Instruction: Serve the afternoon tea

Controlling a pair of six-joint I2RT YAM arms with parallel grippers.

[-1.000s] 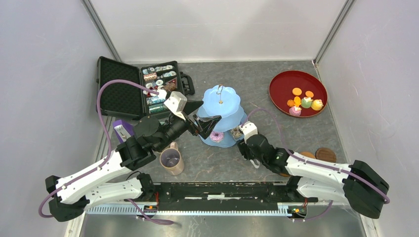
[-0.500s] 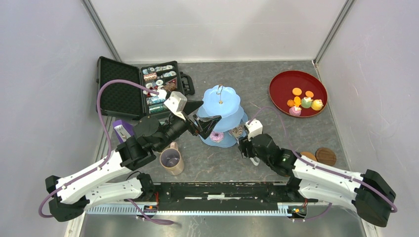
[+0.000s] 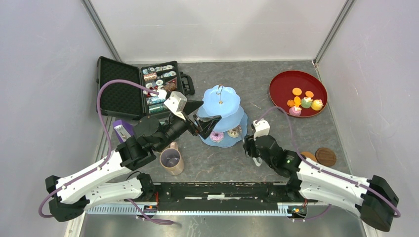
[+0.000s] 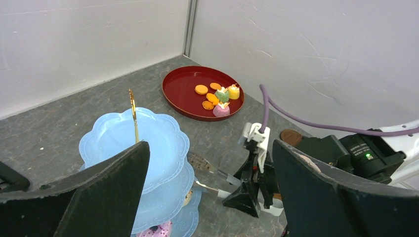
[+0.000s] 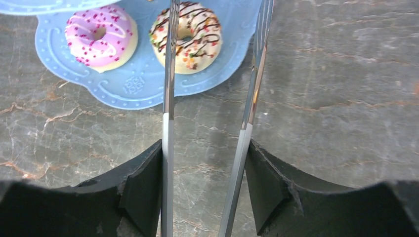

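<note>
The cake stand (image 3: 221,106) sits mid-table, three scalloped blue tiers under a gold handle. On its bottom tier, near the near edge, a pink donut (image 5: 101,35) lies just left of a white donut (image 5: 186,35) with chocolate stripes; the two are close but apart.

The right gripper (image 5: 205,168) pinches a pair of metal tongs (image 5: 168,123), its fingers pressed on the outsides of the two blades, which stand spread. The left blade crosses over the white donut and the right blade passes the tier's right edge; their tips run out of view.

The left gripper (image 3: 202,112) hangs at the stand's left side, jaws spread wide with nothing between them.

A mug (image 3: 171,161) stands near-left. The table (image 3: 212,158) is bare between mug and right arm. The red tray (image 3: 284,96) of cakes lies far right, well apart from the stand.
</note>
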